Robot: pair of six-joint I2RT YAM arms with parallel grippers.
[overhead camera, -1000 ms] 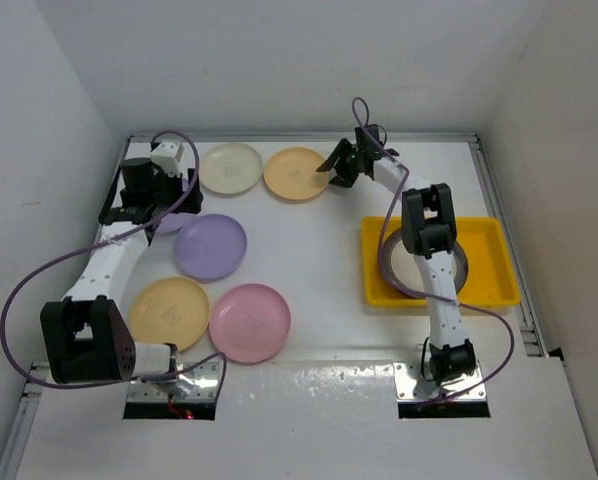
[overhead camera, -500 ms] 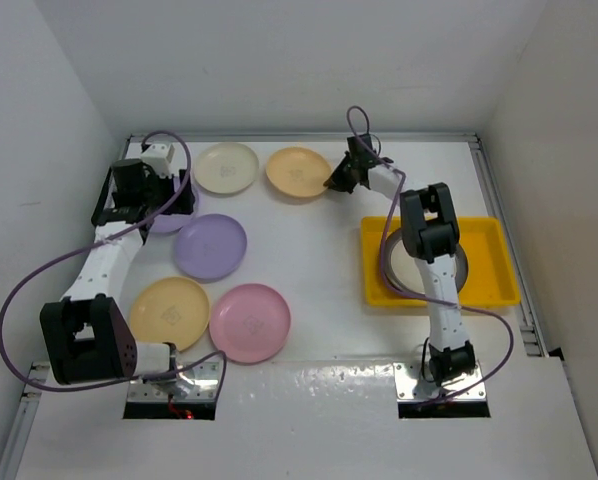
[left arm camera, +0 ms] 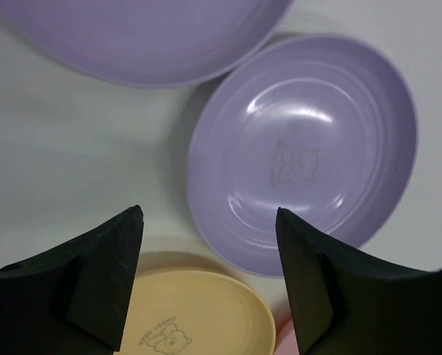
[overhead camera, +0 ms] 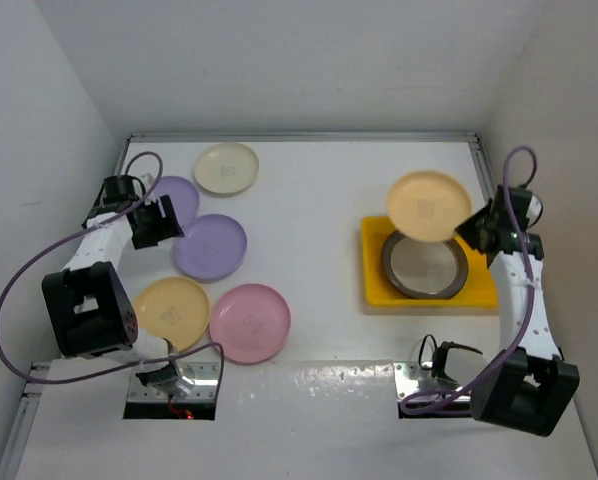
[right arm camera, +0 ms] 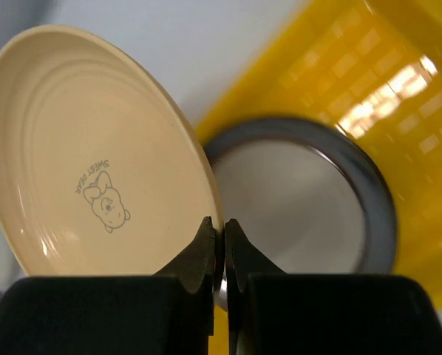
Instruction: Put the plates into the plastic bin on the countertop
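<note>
My right gripper [overhead camera: 471, 225] is shut on the rim of an orange-yellow plate [overhead camera: 429, 204], holding it tilted above the yellow plastic bin [overhead camera: 479, 292]. In the right wrist view the fingers [right arm camera: 222, 225] pinch that plate's [right arm camera: 95, 163] edge. A dark-rimmed steel plate [right arm camera: 302, 207] lies in the bin [right arm camera: 383, 81] below. My left gripper [overhead camera: 164, 222] hovers open between two lilac plates [overhead camera: 176, 195] [overhead camera: 211, 247]. Its wrist view shows the open gripper [left arm camera: 210, 222] over a lilac plate [left arm camera: 302, 155] and an orange-yellow plate [left arm camera: 199, 318].
A cream plate [overhead camera: 227, 167] lies at the back left of the white countertop [overhead camera: 319, 230]. An orange-yellow plate [overhead camera: 171, 310] and a pink plate [overhead camera: 250, 322] sit front left. White walls close in the sides and back.
The right gripper shut on the back orange-yellow plate and carried it right, over the bin. The left gripper moved nearer along the left side, and its jaws narrowed slightly.
</note>
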